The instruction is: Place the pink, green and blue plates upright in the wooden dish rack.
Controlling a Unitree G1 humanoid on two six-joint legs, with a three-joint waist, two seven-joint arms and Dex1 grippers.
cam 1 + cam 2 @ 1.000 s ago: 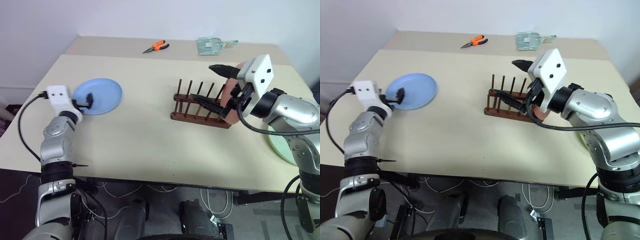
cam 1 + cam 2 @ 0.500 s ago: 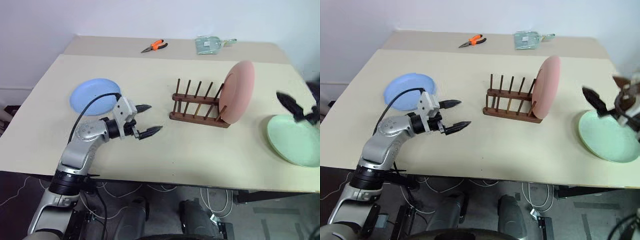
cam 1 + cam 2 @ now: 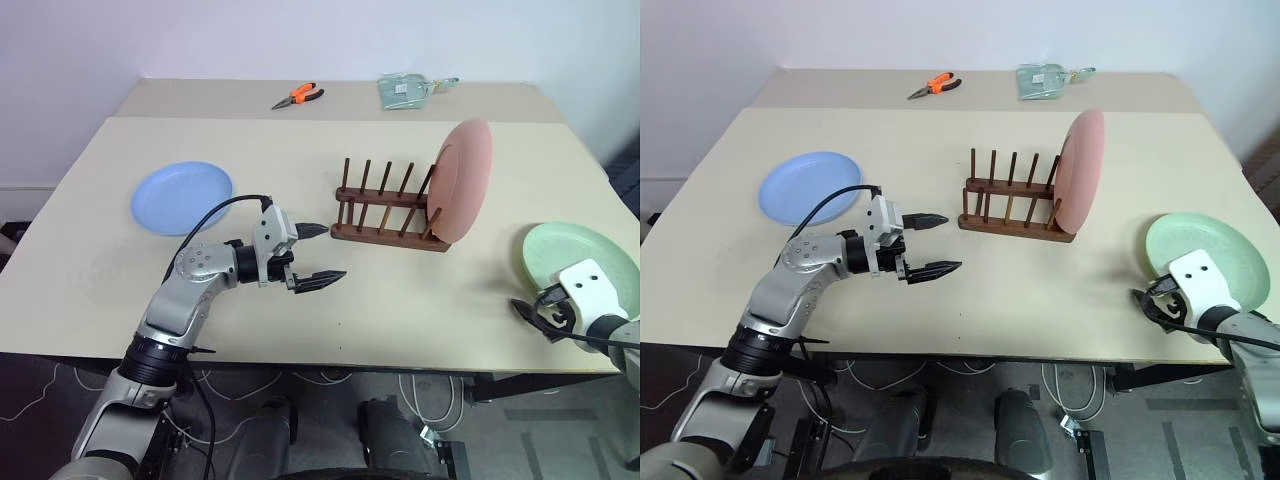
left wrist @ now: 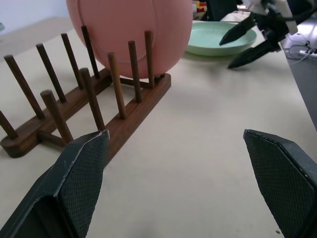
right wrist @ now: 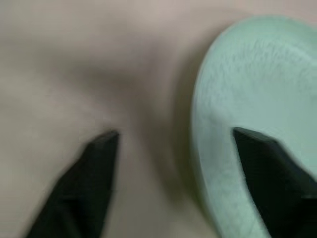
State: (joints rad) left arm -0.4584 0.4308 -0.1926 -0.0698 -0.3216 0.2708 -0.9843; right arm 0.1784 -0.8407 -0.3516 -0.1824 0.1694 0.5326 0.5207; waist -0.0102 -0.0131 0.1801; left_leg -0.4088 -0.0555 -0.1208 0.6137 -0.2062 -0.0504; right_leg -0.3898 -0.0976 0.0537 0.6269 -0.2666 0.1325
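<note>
Head views: the left claw [image 3: 318, 252] hangs spread and empty over the bench [image 3: 400, 290]; beyond its tips the pink plate [image 3: 464, 180] stands upright in the wooden dish rack [image 3: 385, 215], the blue plate [image 3: 181, 197] flat behind it.

Left wrist view: no writing is readable.

Right wrist view: the right claw [image 5: 176, 173] straddles the green plate [image 5: 247, 94]'s near rim, parted, grasping nothing. The plate looks stiff, light and smooth; the rim is best pinched.

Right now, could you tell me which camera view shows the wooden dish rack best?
The left wrist view: the dish rack spans it up close, each peg distinct, with the pink plate standing at its far end. Both eye views show the whole rack from above, smaller, mid-table.
</note>
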